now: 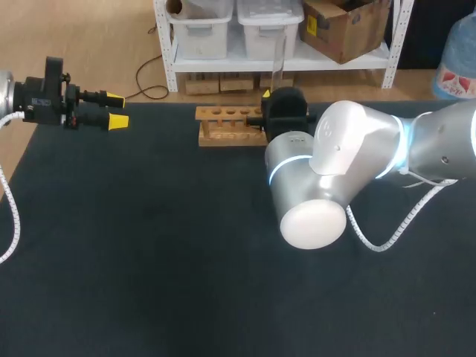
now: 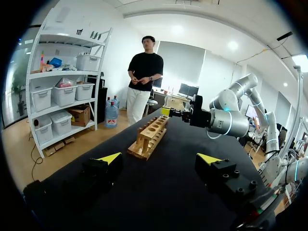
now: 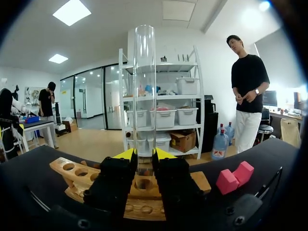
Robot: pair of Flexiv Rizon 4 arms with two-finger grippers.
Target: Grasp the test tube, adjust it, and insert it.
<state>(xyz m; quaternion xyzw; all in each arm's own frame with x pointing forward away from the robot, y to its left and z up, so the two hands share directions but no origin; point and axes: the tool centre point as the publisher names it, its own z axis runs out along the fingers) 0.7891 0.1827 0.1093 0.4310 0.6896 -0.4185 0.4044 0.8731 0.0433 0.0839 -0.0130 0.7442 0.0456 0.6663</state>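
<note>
Right pincer (image 3: 144,155) is clamped on the test tube (image 3: 144,86), upright over the wooden rack (image 3: 72,173). Left pincer (image 1: 117,108) gapes wide, upper left.

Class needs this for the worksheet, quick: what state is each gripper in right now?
Left gripper: open, holding nothing.
Right gripper: closed on the test tube, which stands upright above the wooden rack.
</note>
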